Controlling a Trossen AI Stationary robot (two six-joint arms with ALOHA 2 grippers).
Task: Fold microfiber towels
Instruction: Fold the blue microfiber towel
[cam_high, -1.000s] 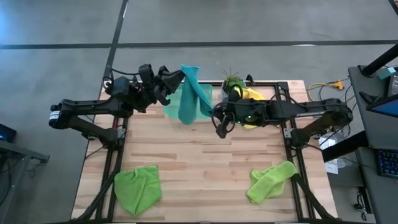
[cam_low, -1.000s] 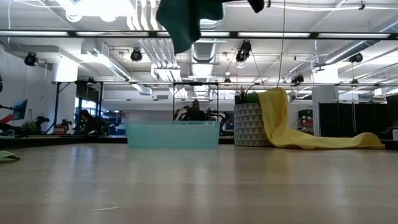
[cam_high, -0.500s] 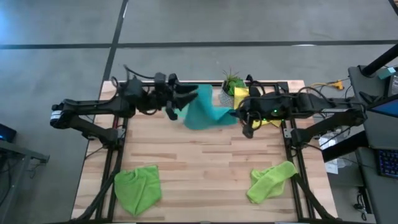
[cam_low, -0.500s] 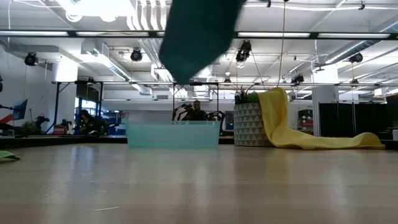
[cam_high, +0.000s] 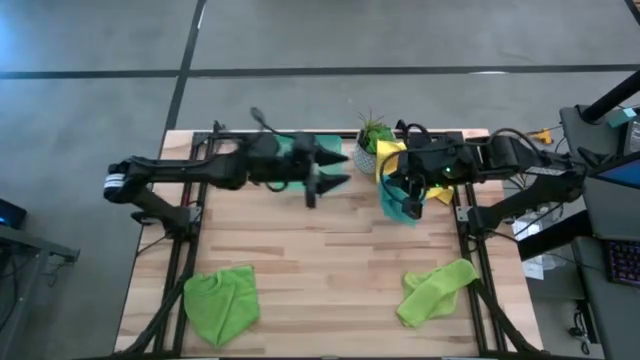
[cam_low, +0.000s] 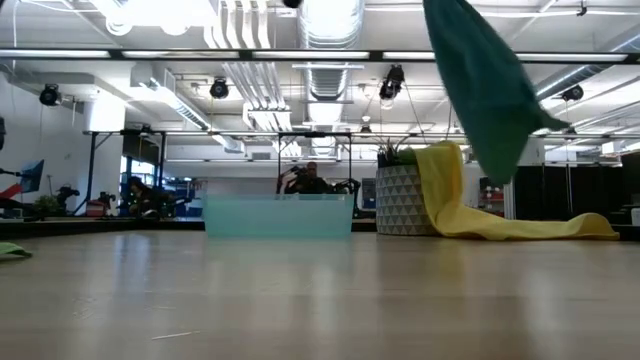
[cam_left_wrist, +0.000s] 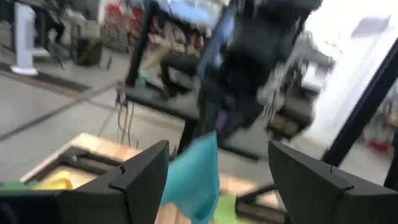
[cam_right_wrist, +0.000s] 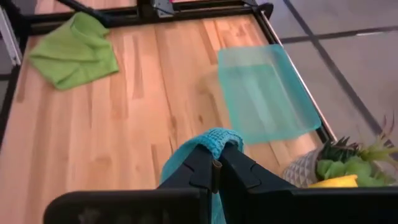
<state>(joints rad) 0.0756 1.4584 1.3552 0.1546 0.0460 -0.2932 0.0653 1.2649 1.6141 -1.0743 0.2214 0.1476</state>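
A: Start at the near edge of the table (cam_high: 320, 270). What lies there?

B: Two lime green towels, well apart. One (cam_high: 222, 302) sits crumpled at the near left corner, the other (cam_high: 436, 288) lies bunched at the near right. Neither gripper is anywhere near them.

A: And the teal towel?

B: The teal-blue towel (cam_high: 403, 205) hangs from the right gripper (cam_high: 405, 186), over the right side of the table, farther back. The right wrist view shows the two dark fingers (cam_right_wrist: 202, 165) pressed together with a fold of teal cloth pinched between them. In the low view the cloth dangles clear of the tabletop.

A: Is the left gripper on it too?

B: No. The left gripper (cam_high: 333, 170) stands apart from it, toward the table's middle, its jaws spread wide with nothing between them. Its wrist view shows the teal cloth hanging farther off, past its open fingers (cam_left_wrist: 140, 173).

A: What is at the far edge?

B: The translucent green tray (cam_right_wrist: 266, 92) lies flat there, partly under the left arm. Just beside it stands a potted plant (cam_high: 371, 138), and the yellow towel (cam_low: 470, 210) drapes over the pot and trails onto the table.
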